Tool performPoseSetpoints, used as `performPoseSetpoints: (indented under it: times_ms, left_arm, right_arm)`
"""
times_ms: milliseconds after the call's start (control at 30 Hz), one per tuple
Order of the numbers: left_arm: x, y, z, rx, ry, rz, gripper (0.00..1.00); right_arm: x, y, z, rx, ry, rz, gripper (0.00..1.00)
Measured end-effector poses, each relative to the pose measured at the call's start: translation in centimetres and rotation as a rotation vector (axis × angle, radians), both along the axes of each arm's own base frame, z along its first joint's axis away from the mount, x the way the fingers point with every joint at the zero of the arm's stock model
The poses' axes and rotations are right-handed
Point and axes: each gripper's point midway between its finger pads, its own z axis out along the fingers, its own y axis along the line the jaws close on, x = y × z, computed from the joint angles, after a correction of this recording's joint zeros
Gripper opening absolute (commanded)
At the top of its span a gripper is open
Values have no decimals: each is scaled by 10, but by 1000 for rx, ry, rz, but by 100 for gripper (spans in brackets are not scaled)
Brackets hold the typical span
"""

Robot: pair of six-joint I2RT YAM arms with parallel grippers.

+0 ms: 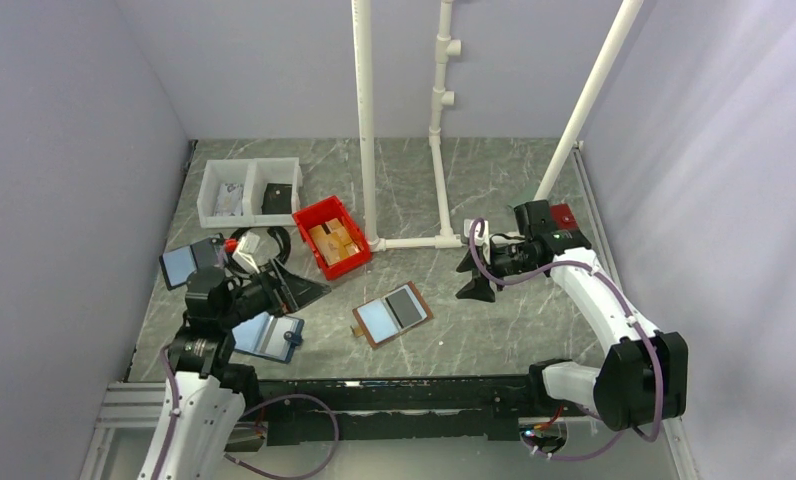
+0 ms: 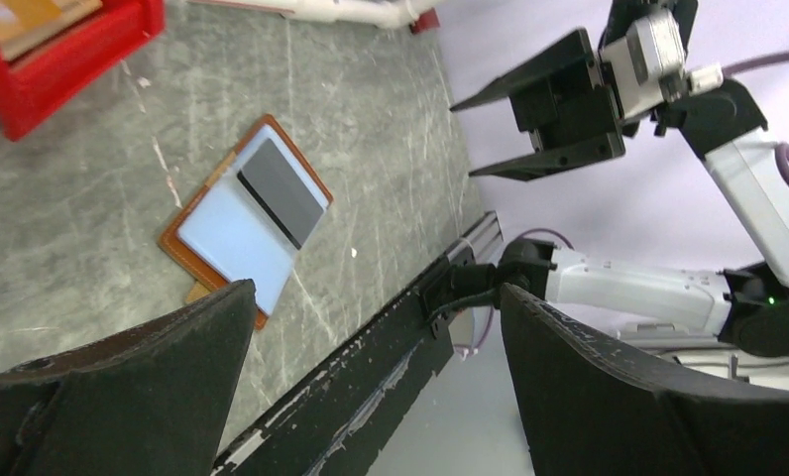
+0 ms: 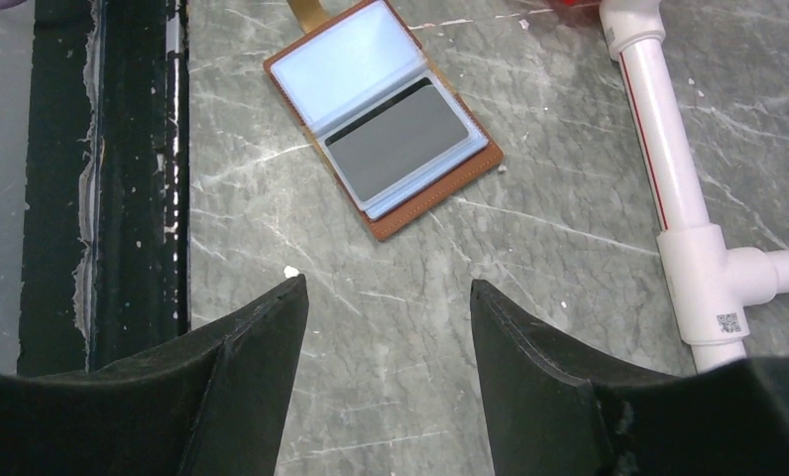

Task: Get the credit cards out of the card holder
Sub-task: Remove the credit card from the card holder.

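Note:
The card holder [image 1: 392,315] lies open and flat on the table, brown-edged, with a pale blue panel beside a dark grey one. In the right wrist view the card holder [image 3: 381,114] shows a dark grey card [image 3: 398,142] in a pale blue sleeve. My right gripper [image 1: 471,277] hovers to its right, open and empty; my right gripper [image 3: 386,283] has bare table between its fingers. My left gripper [image 1: 296,285] stands left of the holder, wide open, holding nothing. From the left wrist, my left gripper [image 2: 376,290] frames the rail, with the card holder [image 2: 247,213] beyond.
Two dark blue-edged folders [image 1: 267,337] [image 1: 189,262] lie by the left arm. A red bin [image 1: 332,236] and a white two-part bin [image 1: 251,190] stand at the back left. White pipes [image 1: 439,140] rise behind the holder. A black rail [image 1: 394,395] runs along the near edge.

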Motion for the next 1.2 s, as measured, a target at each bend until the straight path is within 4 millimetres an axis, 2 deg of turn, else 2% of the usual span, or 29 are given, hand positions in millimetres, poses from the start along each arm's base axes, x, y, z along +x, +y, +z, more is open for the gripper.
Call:
performPoseSetpoints:
  times_ms: [133, 333, 633, 900, 1100, 1200]
  left_arm:
    - [-2, -18, -5, 8, 20, -74, 97]
    - [-9, -56, -25, 58, 44, -191, 96]
    - [-13, -100, -56, 102, 53, -224, 94]
    - [-16, -115, -86, 99, 101, -154, 91]
    - [-1, -120, -94, 103, 96, -89, 91]
    - [6, -121, -96, 112, 78, -64, 92]
  right_arm:
    - [-1, 9, -4, 5, 21, 14, 63]
    - [-8, 29, -14, -24, 56, 63, 63]
    - [1, 40, -14, -7, 116, -2, 59]
    - [8, 61, -28, 11, 298, -87, 42]
    - [1, 73, -50, -24, 435, -102, 38]
    - [1, 74, -54, -36, 462, -118, 38]
